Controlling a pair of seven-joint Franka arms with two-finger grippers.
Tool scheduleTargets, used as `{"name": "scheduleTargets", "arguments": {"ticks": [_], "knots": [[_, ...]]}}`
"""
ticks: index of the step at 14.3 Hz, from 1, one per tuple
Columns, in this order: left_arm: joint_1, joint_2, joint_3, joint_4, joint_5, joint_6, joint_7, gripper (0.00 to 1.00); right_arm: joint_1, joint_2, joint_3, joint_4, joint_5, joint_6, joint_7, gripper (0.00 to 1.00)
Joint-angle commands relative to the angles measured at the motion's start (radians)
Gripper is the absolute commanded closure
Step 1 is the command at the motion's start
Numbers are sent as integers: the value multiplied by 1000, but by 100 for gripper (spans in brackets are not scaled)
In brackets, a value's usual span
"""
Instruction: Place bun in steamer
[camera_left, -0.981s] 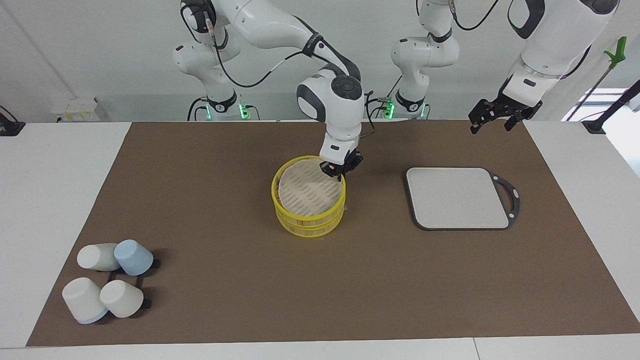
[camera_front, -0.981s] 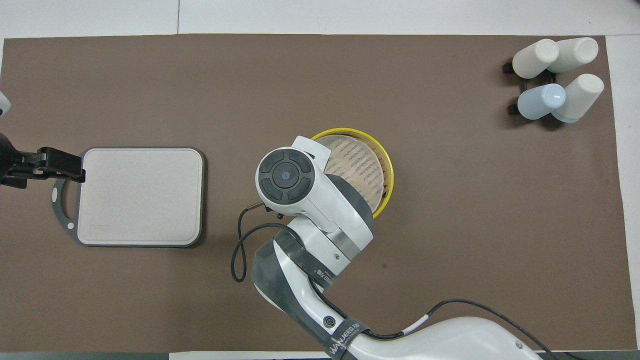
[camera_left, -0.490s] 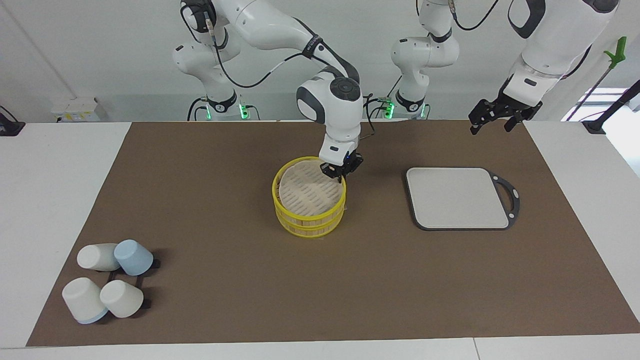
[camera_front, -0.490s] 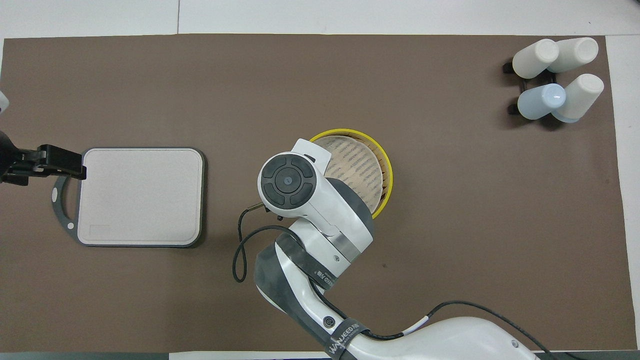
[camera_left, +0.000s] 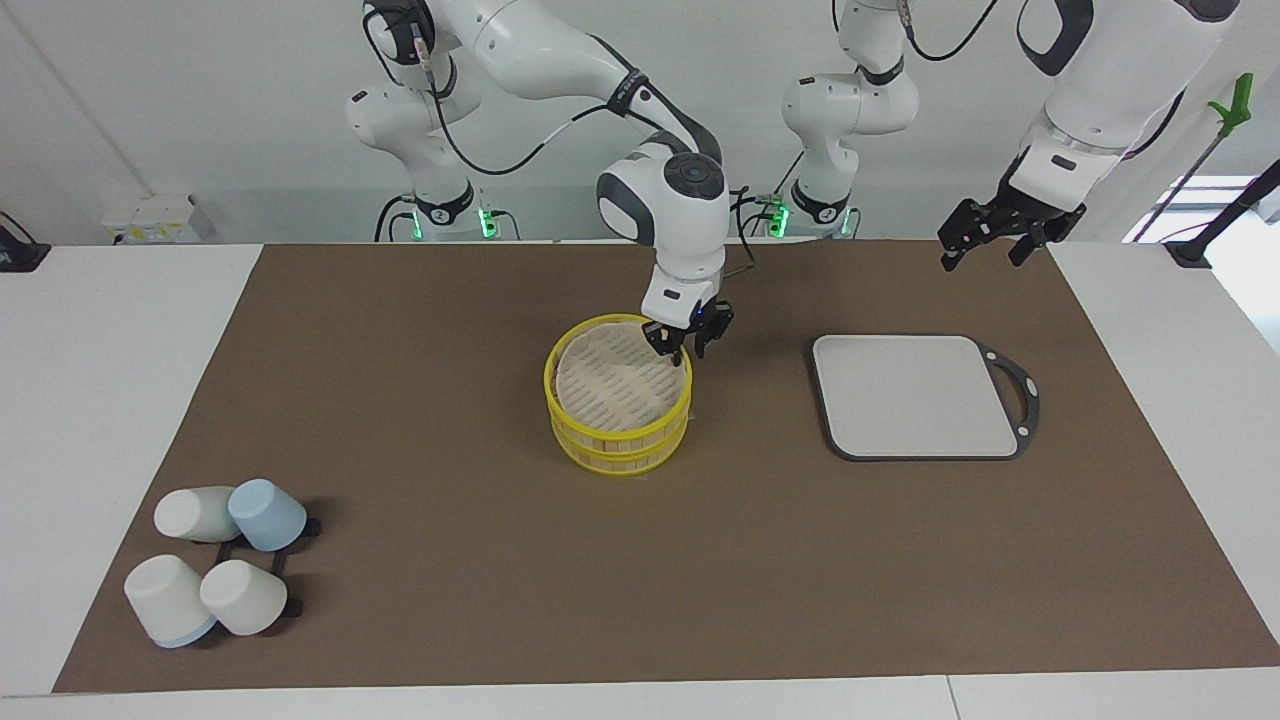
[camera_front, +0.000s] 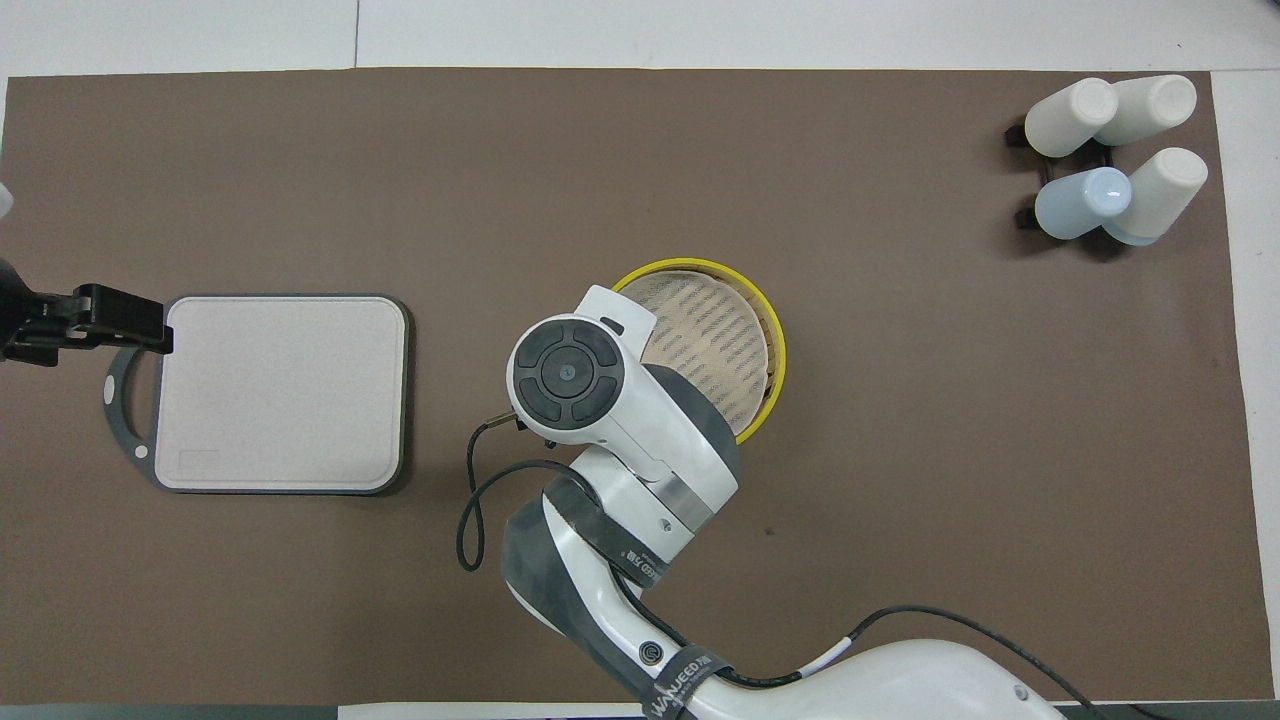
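Item: my right gripper (camera_left: 688, 348), fingers parted and empty, over the round yellow-rimmed bamboo steamer (camera_left: 618, 395); small cream bun nowhere visible; left gripper (camera_left: 985, 235) waits; risk: clipping the rim tips it.

I see the steamer (camera_left: 618, 395) with bright yellow rims around pale bamboo walls, and its lid (camera_front: 707, 335) is a beige weave flecked with short dark dashes. The mat (camera_left: 450, 560) is plain brown over a white bench (camera_left: 100, 350). The cutting board (camera_left: 915, 395) shows a light grey face in a dark grey frame. Of the four cups (camera_left: 215, 565), three are white and one is pale blue, on a black rack. Both arms are white with dark grey joints and black jaws.
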Motion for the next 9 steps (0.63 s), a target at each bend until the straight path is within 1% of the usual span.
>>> {"name": "scheduleTargets", "arguments": {"ticks": [1,3,4,5,7,9], "knots": [[14,-12,-1,-8,-19,13,18,0,-19,-25,-5,36,-5,-19,23,0],[14,-14,-1,-9,-19,16,18,0,-66,-37,-9,108,-7,-103,14,0],[14,-14,-1,-12,-19,23,19,0,-102,-64,-9,135,-7,-164,7,0],[14,-17,-1,-18,-17,24,19,0,-147,-110,-9,136,-7,-227,-6,0],[14,-18,-1,-20,-17,30,19,0,-270,-205,-7,132,-4,-389,-48,0],[12,-18,-1,-20,-17,31,18,0,-397,-282,-5,121,9,-509,-118,0]]}}
